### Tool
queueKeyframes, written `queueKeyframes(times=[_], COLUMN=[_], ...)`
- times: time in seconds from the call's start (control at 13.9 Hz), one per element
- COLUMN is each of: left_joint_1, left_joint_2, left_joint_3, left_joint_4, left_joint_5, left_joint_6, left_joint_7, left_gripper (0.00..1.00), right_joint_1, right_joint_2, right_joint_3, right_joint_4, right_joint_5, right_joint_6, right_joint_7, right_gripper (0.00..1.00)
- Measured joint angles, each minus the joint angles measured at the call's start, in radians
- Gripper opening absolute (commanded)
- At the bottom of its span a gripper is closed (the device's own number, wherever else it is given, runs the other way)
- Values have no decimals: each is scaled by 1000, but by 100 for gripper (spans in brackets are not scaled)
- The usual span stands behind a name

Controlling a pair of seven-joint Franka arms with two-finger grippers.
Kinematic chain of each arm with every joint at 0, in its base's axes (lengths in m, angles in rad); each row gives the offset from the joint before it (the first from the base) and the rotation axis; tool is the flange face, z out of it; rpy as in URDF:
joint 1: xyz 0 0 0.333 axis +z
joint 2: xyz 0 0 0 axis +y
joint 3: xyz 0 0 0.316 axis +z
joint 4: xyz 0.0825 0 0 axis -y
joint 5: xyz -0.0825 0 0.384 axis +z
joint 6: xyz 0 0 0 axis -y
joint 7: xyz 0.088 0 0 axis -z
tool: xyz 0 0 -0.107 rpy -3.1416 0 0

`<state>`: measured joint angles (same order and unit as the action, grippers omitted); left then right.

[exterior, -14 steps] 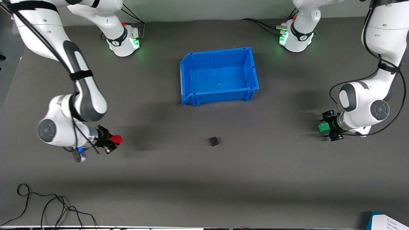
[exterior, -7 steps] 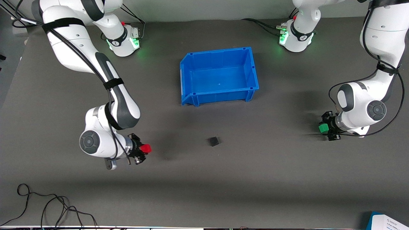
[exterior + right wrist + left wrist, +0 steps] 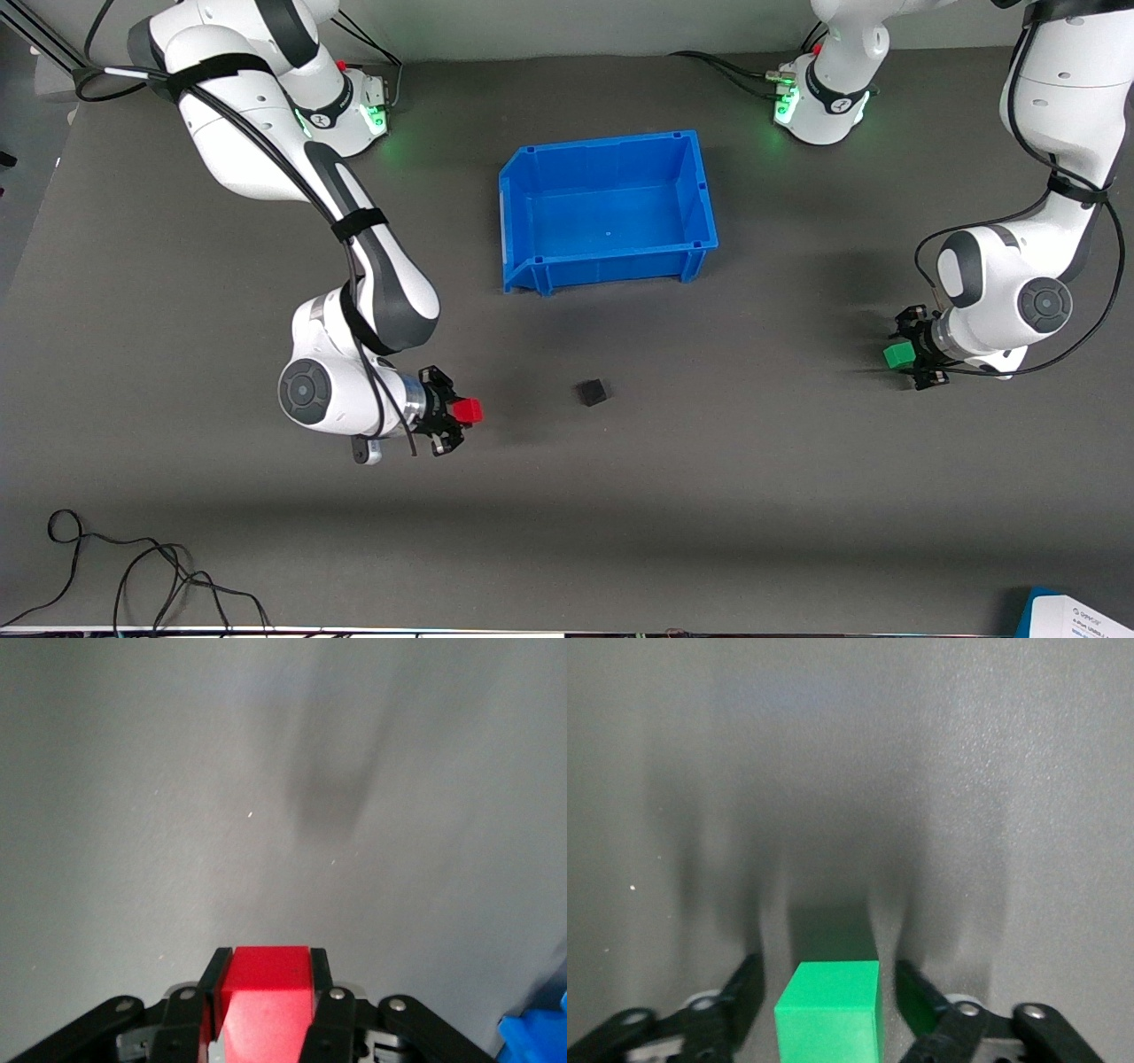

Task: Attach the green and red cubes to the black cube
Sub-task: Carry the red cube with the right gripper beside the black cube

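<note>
Broadly, we saw a dark grey matte tabletop filling the scene, with a pale wall strip along the edge where both arm bases stood lit green. Loose black cables lay curled at the tabletop's edge nearest the front camera, toward the right arm's end, and a blue-and-white card poked in at the corner toward the left arm's end.

We noted the blue bin, open-topped and holding nothing we could see, sitting midway between the two ends and closer to the bases than the black cube.

Our right claw hung well above the tabletop, pointed mostly down, its fingers pressed flat against both sides of the red cube, so it was closed only to the cube's width. A stretch of bare tabletop separated the red cube from the black one.

Our left claw hung low over the left arm's end of the tabletop, well apart from the black cube. In the left wrist view the green cube sat between its fingers with visible gaps on both sides, so we could not tell how it was gripped.

The black cube lay alone on the tabletop, nearer the front camera than the bin, touched by nothing.
</note>
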<state>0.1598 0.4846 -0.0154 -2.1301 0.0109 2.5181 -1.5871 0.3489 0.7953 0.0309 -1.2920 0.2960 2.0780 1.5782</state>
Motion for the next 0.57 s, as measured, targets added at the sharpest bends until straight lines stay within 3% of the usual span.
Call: queueKeyframes(times=[0.57], left_joint_1=[-9], left_joint_2=[-29], left_joint_3=[-6], left_joint_4=[11], left_joint_5=[5], left_joint_6=[-12], left_joint_7=[-1], left_gripper=[0], right_joint_1=[60], right_joint_2=[52], right_joint_3=[19], right_joint_4=[60], right_joint_5=[6], right_joint_6=[83], right_joint_7=[104], right_gripper=[14])
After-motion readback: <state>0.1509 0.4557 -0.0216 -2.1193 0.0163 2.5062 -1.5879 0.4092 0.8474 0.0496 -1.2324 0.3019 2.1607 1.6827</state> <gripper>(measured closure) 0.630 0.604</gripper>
